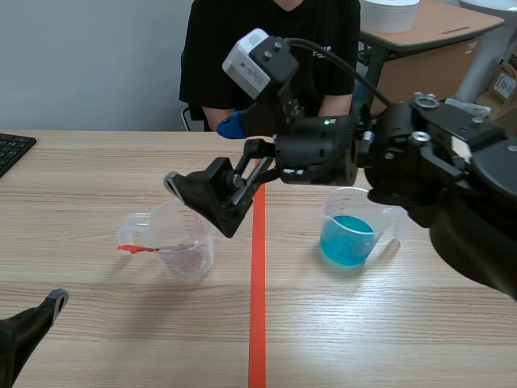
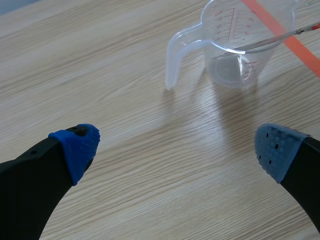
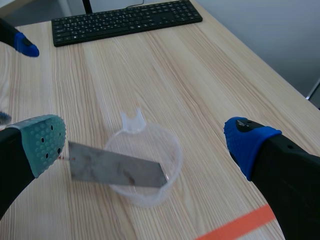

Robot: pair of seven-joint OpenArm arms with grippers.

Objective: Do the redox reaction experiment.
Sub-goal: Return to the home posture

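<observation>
Metal strip (image 1: 137, 249) lies across the rim of a clear measuring cup (image 1: 187, 250) on the table (image 1: 97, 178), just on the left arm's side of the orange tape line (image 1: 257, 307). Its red-marked end pokes out over the rim, away from the tape. A second cup holding blue liquid (image 1: 349, 236) stands on the other side of the line, well apart. The right gripper (image 1: 202, 202), reaching past the middle, hangs directly above the clear cup with its fingers spread. The left gripper (image 1: 36, 319) sits low at the table's near corner, and a person (image 1: 266, 48) sits across the table.

From the left wrist, that gripper's fingers stand wide apart and hold nothing; the cup and strip lie ahead of it, apart from both pads.

From the right wrist, the fingers are wide and bare, with cup and strip below and between them. The strip's long axis runs roughly from one pad toward the other, its outer end just beside the grey-green pad (image 3: 45, 142). A keyboard (image 3: 125, 20) lies far ahead. The right arm is plainly the nearer; a clean pinch probably calls for a wrist turn, so the pads meet the strip's flat faces.
</observation>
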